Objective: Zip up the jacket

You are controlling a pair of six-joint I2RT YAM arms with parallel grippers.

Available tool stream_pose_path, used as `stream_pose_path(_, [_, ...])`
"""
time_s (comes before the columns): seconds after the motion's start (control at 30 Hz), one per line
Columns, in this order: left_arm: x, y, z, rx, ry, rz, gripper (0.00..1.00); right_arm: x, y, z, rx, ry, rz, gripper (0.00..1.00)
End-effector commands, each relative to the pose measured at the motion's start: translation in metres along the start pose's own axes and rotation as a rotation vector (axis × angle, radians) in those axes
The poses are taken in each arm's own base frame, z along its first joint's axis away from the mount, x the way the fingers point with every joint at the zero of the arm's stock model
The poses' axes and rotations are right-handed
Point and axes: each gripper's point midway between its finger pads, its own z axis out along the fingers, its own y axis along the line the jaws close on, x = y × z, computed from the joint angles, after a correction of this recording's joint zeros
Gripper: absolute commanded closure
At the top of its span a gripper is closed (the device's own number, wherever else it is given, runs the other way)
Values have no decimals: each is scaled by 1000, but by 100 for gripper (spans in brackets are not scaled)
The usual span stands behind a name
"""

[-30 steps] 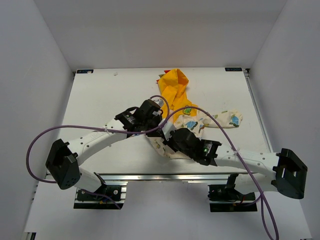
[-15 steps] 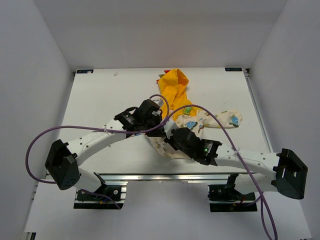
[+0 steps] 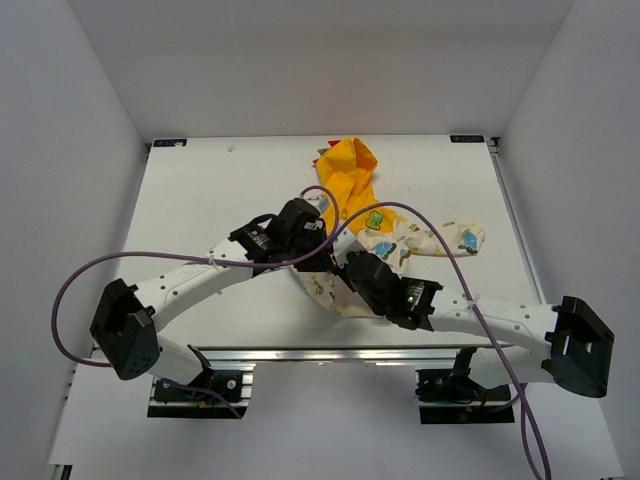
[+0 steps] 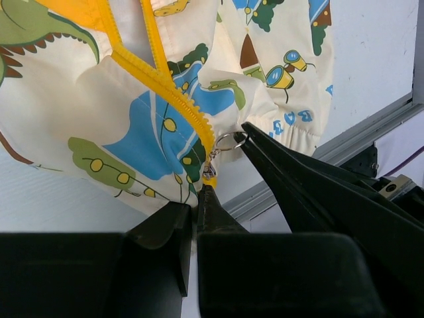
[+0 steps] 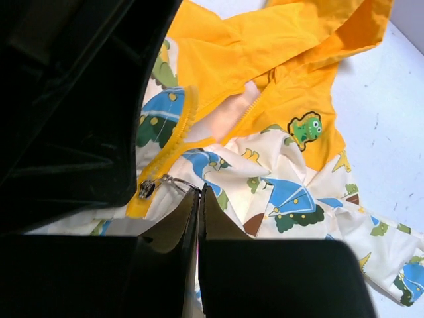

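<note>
White table (image 3: pixel 200 180), left pincer (image 4: pixel 197 199) clamping jacket (image 4: pixel 132 126) at zip base (image 4: pixel 209 175), right pincer (image 5: pixel 199 192) pinching pull ring (image 4: pixel 228 140)

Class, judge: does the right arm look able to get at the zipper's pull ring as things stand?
Probably yes: the right claw sits at the pull ring, seemingly shut on it, nothing between; the left claw grips the jacket just below.

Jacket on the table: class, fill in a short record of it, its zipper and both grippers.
jacket: rumpled on the table, yellow hood toward the far edge
zipper slider: low, near the hem
left gripper: shut on jacket at the zipper's bottom end
right gripper: shut on ring pull
</note>
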Motion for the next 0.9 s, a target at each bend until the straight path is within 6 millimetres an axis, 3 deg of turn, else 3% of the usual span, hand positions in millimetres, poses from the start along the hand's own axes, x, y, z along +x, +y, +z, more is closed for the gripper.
stream_pose_path(0.0, [33, 3, -10, 2, 107, 21, 100, -42, -48, 2, 228, -101, 103, 100])
stream_pose_path(0.1, [41, 13, -9, -32, 123, 9, 100, -47, -46, 2, 184, -112, 114, 100])
stream_pose_path(0.17, [44, 14, -8, -31, 128, 1, 100, -44, -26, 2, 49, -105, 62, 100])
stream_pose_path(0.23, [40, 14, -10, -32, 106, 0, 100, -41, 14, -4, -188, -112, 14, 100])
stream_pose_path(0.33, [29, 11, -13, -43, 75, 3, 100, -16, 41, -13, -352, -32, -17, 100])
stream_pose_path(0.4, [19, 4, -15, -30, 49, 7, 100, 0, 47, -17, -384, 9, -19, 100])
stream_pose_path(0.5, [12, 0, -16, -25, 33, 9, 100, 6, 52, -23, -414, 25, 15, 100])
stream_pose_path(0.67, [9, -2, -14, -25, 29, 18, 100, 4, 40, -27, -354, 29, 74, 100])
stream_pose_path(0.8, [9, -3, -16, -18, 24, 21, 100, 6, 48, -35, -414, 18, 85, 70])
stream_pose_path(0.87, [7, -4, -18, -12, 18, 21, 100, 9, 51, -38, -441, 35, 79, 65])
